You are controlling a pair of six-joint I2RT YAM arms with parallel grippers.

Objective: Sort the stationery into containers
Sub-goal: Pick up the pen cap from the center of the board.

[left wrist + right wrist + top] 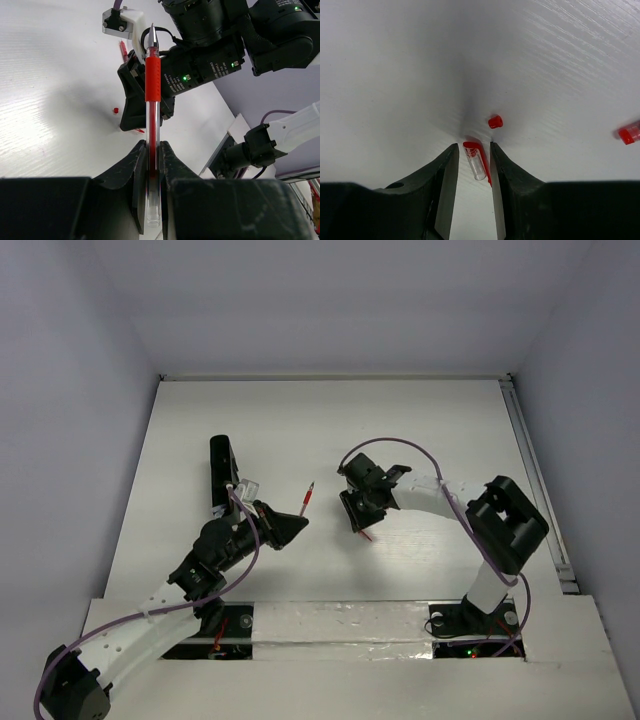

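With my left gripper [152, 150] clamped on the clear red-grip pen [152, 85], I'd centre my parted right gripper [473, 146] squarely around the clear red-clipped pen cap [476, 164], at lower centre, before closing.

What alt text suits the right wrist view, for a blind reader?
A clear plastic pen cap with a red clip lies on the white table between the open black fingers of the right hand. A small red cylindrical piece sits just beyond it, apart; another red-ended clear piece shows at the right edge.

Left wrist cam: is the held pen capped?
No, the red pen in the left gripper shows a bare metal tip.
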